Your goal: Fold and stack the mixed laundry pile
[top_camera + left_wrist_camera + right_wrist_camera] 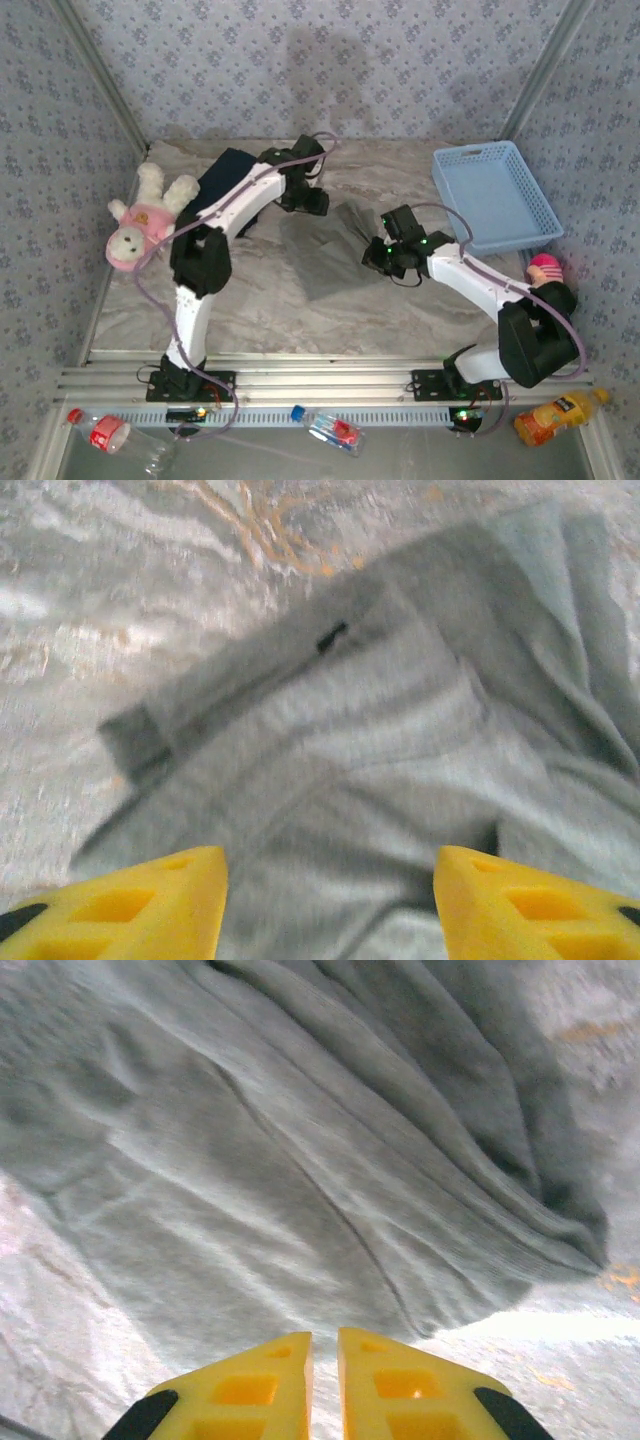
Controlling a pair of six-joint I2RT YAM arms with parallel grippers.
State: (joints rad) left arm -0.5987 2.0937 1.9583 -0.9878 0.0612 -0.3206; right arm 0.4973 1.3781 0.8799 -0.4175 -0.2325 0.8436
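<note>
The olive-grey garment (322, 262) lies spread and wrinkled in the middle of the table. The dark navy garment (222, 180) lies at the back left, partly hidden behind my left arm. My left gripper (305, 200) hovers over the grey garment's far edge. In the left wrist view it (330, 865) stands open above the grey cloth (380, 730), with nothing between its fingers. My right gripper (383, 257) is at the garment's right edge. In the right wrist view it (324, 1345) is almost shut, a thin slit left, holding nothing, just off the cloth's hem (250, 1140).
A light blue mesh basket (495, 195) stands at the back right. A pink-and-cream plush toy (140, 225) lies by the left wall. Plastic bottles (330, 430) and an orange juice bottle (560, 415) lie beyond the near rail.
</note>
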